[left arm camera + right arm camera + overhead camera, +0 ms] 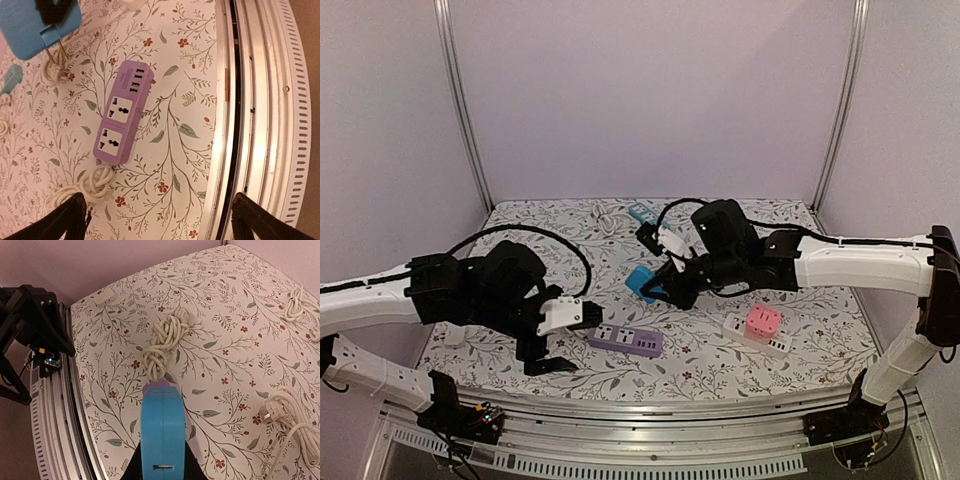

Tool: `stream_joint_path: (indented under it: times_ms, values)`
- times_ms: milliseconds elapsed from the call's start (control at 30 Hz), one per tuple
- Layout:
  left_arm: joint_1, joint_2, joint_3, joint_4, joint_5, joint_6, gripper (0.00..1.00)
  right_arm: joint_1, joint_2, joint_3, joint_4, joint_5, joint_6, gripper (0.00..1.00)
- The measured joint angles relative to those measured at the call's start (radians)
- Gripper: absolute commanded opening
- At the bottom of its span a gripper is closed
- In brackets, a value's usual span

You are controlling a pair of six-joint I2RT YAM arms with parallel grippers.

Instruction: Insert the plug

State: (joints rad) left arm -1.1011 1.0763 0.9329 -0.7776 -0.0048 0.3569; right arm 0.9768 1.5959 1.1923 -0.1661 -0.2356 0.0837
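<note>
I hold the blue plug (640,280) in the right gripper (658,288), just beyond the purple power strip (625,340), whose long axis runs left-right. The left gripper (160,220) stands wide and empty, probably over its left end.

Left wrist view. We look down on a purple power strip (122,112) lying on the floral tablecloth (175,165), sockets facing up, with a coiled white cord (95,184) at one end. A blue plug (35,27) shows its prongs at upper left. The left gripper (160,222) has its fingers (70,220) spread wide. A metal rail (250,100) borders the right.
</note>
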Motion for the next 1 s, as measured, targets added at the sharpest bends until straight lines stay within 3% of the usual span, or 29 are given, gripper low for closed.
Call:
stream_joint_path:
  times_ms: [133, 200, 367, 600, 833, 1000]
  values:
    - [0.109, 0.123, -0.066, 0.083, 0.137, 0.024, 0.99, -0.024, -0.003, -0.025, -0.086, -0.021, -0.076, 0.00]
    - [0.214, 0.279, -0.042, 0.134, 0.227, 0.047, 1.00, -0.043, -0.012, -0.027, -0.122, -0.026, -0.105, 0.00]
    - [0.356, 0.489, -0.021, 0.244, 0.315, 0.159, 0.99, -0.061, -0.051, -0.029, -0.171, -0.026, -0.150, 0.00]
    - [0.353, 0.613, 0.014, 0.319, 0.311, 0.220, 0.95, -0.090, -0.092, -0.047, -0.196, -0.032, -0.179, 0.00]
    - [0.323, 0.682, 0.074, 0.334, 0.250, 0.242, 0.85, -0.114, -0.093, -0.048, -0.219, -0.035, -0.204, 0.00]
    - [0.269, 0.743, 0.102, 0.299, 0.222, 0.249, 0.65, -0.114, -0.125, -0.082, -0.227, -0.037, -0.217, 0.00]
